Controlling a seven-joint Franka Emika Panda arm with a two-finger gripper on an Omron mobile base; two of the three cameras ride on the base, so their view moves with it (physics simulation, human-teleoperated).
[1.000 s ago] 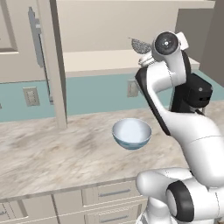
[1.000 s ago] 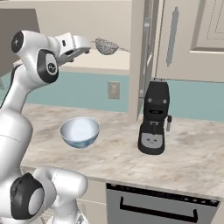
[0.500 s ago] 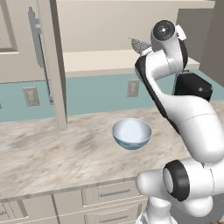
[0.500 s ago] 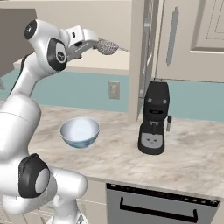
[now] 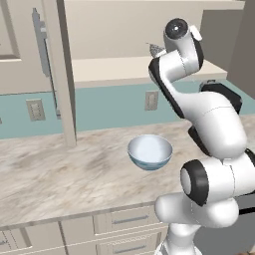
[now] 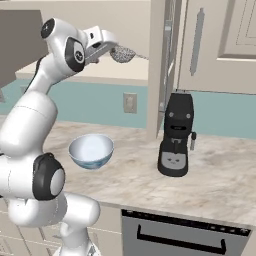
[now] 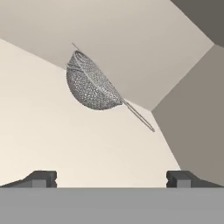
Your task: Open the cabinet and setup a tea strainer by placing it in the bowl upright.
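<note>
- Left base view: the cabinet hangs open above the counter, its door swung out edge-on with a grey bar handle. The bowl stands upright on the counter, below the pale shelf inside the cabinet. A sliver of the strainer peeks out on the shelf, just beside the arm's upper joint; the arm rises in front of it and hides most of it.
- Right base view: the pincer reaches over the shelf and sits right at the strainer, which rests on the shelf with its thin handle pointing toward the cabinet door. Touching or not cannot be told here. The bowl stands on the counter below the strainer, well apart from it. A black coffee machine stands on the counter to the side of the bowl, under the door.
- Hand view: the pincer is spread wide, both dark tips far apart with nothing between them. The strainer lies tilted on the shelf ahead of the tips, not touching them, near the back wall, its handle slanting toward the corner.
</note>
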